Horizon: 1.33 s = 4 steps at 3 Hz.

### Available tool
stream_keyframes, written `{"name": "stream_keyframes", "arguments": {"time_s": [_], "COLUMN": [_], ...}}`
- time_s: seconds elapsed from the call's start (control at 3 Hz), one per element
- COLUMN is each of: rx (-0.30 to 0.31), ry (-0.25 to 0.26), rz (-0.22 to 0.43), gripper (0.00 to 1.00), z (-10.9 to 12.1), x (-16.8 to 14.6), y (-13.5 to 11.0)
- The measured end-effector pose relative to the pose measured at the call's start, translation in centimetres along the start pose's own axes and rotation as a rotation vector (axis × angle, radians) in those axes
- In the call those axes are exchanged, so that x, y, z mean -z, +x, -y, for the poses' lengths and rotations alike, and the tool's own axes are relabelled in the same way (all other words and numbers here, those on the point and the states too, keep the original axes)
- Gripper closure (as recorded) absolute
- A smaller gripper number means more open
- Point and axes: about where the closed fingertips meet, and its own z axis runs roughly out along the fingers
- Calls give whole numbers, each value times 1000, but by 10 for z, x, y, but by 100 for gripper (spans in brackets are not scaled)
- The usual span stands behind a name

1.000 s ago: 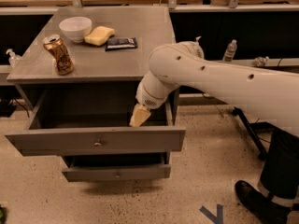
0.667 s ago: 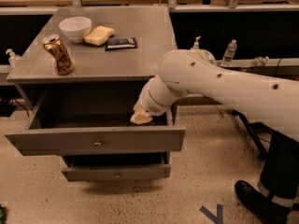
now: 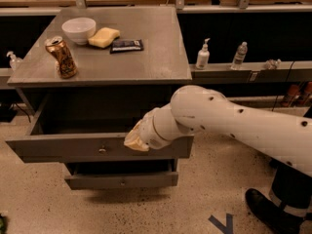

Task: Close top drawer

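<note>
1. Since a second ago, the gripper (image 3: pixel 136 140) has been pulled out from over the inside of the top drawer (image 3: pixel 73 147). It's now moving past the top edge of the front panel, a bit right of the knob (image 3: pixel 102 150). The arm (image 3: pixel 234 123) has been lowered along with it.
2. The top drawer is found pulled well out from under the table (image 3: pixel 165 67), with its broad front facing the camera.
3. Whether the gripper is open or closed honestly can't be told. Only a tan lump is seen against the panel.
4. For the push, contact is best made flat on the front face and kept near the middle. A shove far off to one side would probably skew the box in its runners.
5. A straight, slow push back is called for, stopped once the front sits flush with the frame. The can (image 3: pixel 62 57) stood near the table's front left could be jolted by a slam.
6. Containers: the inside of the top drawer is dark, and nothing can be made out in it.
7. The lower drawer (image 3: pixel 122 179) is cracked open too, and nothing is seen inside it.
8. Nothing is seen above the rim of the bowl (image 3: pixel 79 29). A sponge (image 3: pixel 104 37) is laid just beside it.
</note>
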Motion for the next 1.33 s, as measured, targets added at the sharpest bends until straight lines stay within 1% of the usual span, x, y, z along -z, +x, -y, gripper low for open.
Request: {"name": "stream_keyframes", "arguments": {"time_s": [0.33,0.67,1.0,1.33], "rx": [11,16,18,51], "ry": [-24,-27,-54,-113], "rz": [48,55,60,66], "gripper": [100,100,100,100], "z": [-24,-27,-29,-45], "x": [-19,-22,-26,-60], "y": [2,0,3,13]}}
